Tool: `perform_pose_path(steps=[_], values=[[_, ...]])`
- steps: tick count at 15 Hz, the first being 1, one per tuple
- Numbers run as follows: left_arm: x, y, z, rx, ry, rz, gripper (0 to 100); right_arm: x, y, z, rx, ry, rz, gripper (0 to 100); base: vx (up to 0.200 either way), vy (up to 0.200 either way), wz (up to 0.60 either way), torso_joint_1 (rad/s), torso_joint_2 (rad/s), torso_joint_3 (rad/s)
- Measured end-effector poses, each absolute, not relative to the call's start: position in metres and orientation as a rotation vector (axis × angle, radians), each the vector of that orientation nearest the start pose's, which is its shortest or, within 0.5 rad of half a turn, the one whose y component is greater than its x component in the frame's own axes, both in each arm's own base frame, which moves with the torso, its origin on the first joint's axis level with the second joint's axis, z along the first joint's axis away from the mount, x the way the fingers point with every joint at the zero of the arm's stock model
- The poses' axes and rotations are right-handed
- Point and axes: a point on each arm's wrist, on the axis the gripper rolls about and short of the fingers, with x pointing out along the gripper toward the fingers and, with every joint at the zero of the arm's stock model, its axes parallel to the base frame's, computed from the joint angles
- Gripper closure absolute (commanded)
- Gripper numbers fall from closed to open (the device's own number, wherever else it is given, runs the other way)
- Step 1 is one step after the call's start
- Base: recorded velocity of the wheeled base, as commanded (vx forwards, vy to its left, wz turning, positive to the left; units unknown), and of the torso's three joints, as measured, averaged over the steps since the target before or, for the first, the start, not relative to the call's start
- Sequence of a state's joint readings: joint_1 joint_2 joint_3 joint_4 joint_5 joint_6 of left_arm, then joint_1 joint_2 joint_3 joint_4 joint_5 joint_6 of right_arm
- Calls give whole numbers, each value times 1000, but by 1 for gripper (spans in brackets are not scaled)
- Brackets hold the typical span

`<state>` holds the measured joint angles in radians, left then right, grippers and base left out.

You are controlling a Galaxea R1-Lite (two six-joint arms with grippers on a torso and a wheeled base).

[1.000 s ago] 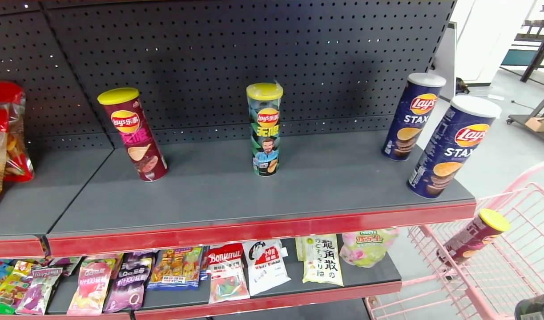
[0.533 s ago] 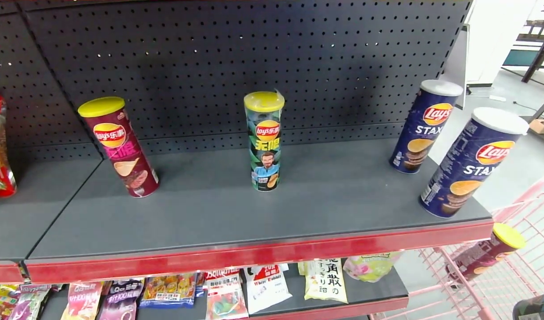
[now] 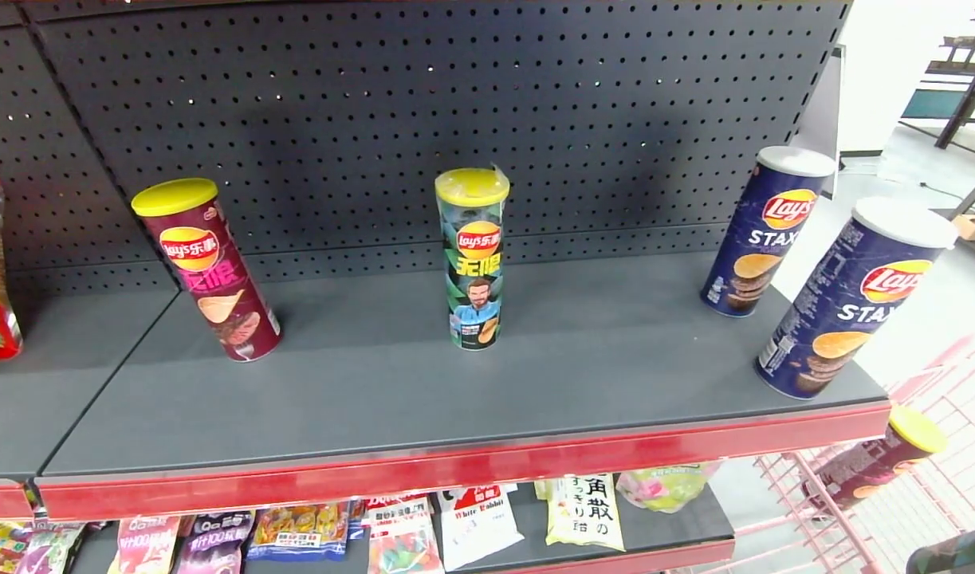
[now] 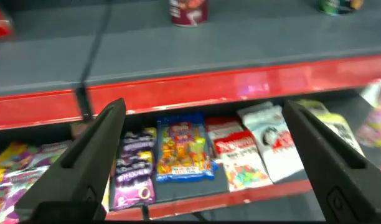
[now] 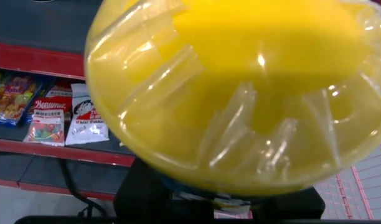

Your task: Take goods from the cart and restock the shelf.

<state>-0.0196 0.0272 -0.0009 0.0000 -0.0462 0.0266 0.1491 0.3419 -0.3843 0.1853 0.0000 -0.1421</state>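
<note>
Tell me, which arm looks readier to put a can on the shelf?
Right, probably: a yellow-lidded can sits close before its wrist camera, seemingly carried. The left gripper is open and empty.

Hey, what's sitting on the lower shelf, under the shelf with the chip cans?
A row of snack bags lies on the lower shelf. The upper shelf's red front lip covers their top ends and whatever sits farther back.

Head view has moved closer (shelf (image 3: 455, 383) lower).
</note>
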Motion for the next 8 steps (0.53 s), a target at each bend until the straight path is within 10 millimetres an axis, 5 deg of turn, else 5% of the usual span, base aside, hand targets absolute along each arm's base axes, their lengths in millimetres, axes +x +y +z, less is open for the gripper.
perform_pose_path(steps=[5,8], values=[[-20,-3,86,60,23,-214,0,-3,0,179,-152,144,178,100,0,0,0,0,0,0],[-20,-4,151,7,-62,-300,0,7,2,190,-145,169,222,100,0,0,0,0,0,0]])
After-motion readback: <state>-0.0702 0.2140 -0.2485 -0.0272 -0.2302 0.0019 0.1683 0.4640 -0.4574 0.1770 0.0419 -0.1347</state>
